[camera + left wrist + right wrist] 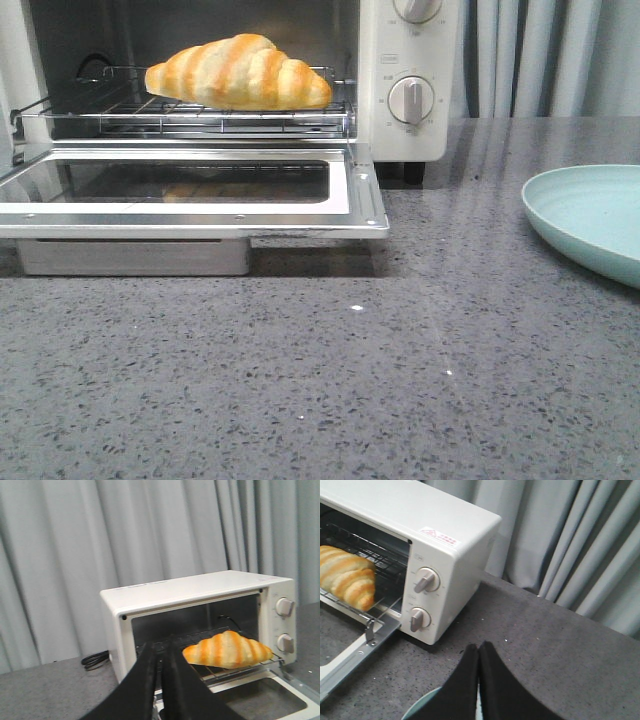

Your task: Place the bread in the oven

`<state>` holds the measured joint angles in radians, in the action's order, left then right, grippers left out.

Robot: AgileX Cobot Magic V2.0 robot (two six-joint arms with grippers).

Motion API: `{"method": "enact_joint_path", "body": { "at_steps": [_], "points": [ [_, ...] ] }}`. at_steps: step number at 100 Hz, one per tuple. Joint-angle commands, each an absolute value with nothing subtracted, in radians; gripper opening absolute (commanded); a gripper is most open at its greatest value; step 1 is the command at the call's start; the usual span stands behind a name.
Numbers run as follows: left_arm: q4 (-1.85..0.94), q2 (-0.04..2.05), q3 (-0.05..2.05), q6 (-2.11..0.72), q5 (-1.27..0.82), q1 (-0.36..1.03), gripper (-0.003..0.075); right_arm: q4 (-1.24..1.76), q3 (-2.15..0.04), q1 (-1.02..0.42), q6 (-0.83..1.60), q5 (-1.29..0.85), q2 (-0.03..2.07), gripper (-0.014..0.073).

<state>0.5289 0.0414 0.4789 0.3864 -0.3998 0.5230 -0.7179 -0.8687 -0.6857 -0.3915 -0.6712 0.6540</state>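
Front view: the bread (240, 73) lies lengthwise on the wire rack (180, 118) inside the oven (405, 130), its tapered right end close to the rack's right edge. The glass door (190, 192) hangs open and flat, reaching out over the grey speckled desk (330, 380). Two round knobs (411, 100) sit on the right panel. A pale green plate (590, 215) rests at the desk's right edge, well apart from the door corner, with bare desk between them and across the whole foreground. Neither hand shows here.

Left wrist view: the left hand (161, 672) hangs in front of the oven's (200, 592) open mouth with its black fingers (142, 680) pressed together, holding nothing. The bread (227, 650) sits on the rack beyond, apart from the fingers. A black cable (95, 660) lies beside the oven's left wall, before grey curtains (75, 555).

Right wrist view: the right hand (479, 672) has its fingers (465, 685) closed on each other, empty, above the plate's rim (422, 705). The oven's (445, 540) knob panel corner stands near, the bread's (347, 580) end visible on the rack, with open desk (545, 640) towards the curtains.
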Motion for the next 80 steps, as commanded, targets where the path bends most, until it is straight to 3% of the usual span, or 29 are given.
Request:
{"method": "enact_joint_path", "body": {
  "at_steps": [1, 39, 80],
  "points": [
    [0.539, 0.043, 0.483, 0.402, -0.316, 0.466, -0.002, -0.832, -0.833, -0.687, -0.473, -0.608, 0.602, -0.0045],
    [0.519, -0.024, 0.383, 0.402, -0.211, 0.242, -0.002, -0.997, -0.686, -0.687, -0.596, -0.665, 0.443, -0.0045],
    [0.495, -0.035, 0.374, 0.402, -0.206, 0.217, -0.002, -1.1, -0.558, -0.687, -0.665, -0.672, 0.382, -0.0045]
  ]
}}
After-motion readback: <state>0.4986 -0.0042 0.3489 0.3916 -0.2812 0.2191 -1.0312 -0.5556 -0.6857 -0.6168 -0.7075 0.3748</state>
